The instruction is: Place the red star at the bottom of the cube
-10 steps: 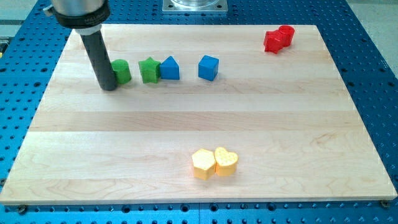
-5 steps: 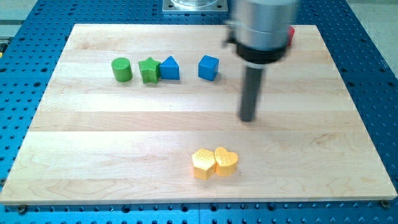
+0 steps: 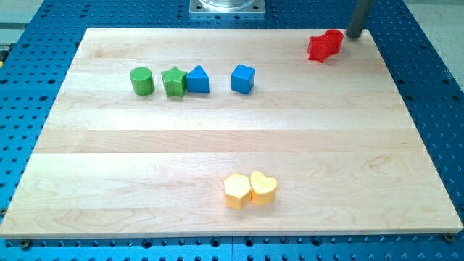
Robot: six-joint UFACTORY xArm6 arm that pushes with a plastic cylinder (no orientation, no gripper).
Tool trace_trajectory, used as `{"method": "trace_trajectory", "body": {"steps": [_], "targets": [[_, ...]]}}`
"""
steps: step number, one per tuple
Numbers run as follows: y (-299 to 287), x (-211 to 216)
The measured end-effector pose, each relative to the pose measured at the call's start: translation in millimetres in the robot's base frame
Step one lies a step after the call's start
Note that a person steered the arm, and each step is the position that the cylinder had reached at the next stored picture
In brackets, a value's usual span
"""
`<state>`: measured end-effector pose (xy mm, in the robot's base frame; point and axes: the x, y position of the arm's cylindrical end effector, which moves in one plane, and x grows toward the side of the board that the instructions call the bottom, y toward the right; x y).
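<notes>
The red star (image 3: 317,48) lies near the board's top right corner, touching a red cylinder (image 3: 333,40) on its right. The blue cube (image 3: 243,78) sits in the upper middle of the board, well to the left of and below the star. My tip (image 3: 354,35) stands just right of the red cylinder, close to it, at the board's top edge. Only the rod's lower part shows.
A green cylinder (image 3: 142,80), a green star (image 3: 174,81) and a blue triangular block (image 3: 197,80) stand in a row left of the cube. A yellow hexagon (image 3: 236,191) and a yellow heart (image 3: 264,188) touch near the view's bottom.
My tip has swept from beside the green cylinder at the left, across the board's middle, up to the top right beside the red cylinder. No block has moved.
</notes>
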<state>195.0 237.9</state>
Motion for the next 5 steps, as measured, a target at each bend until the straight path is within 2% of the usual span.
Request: {"method": "trace_trajectory", "body": {"steps": [1,2,3,4,5], "targets": [[-44,33],[-41,84],[-94,130],[-116,168],[-181,217]]}}
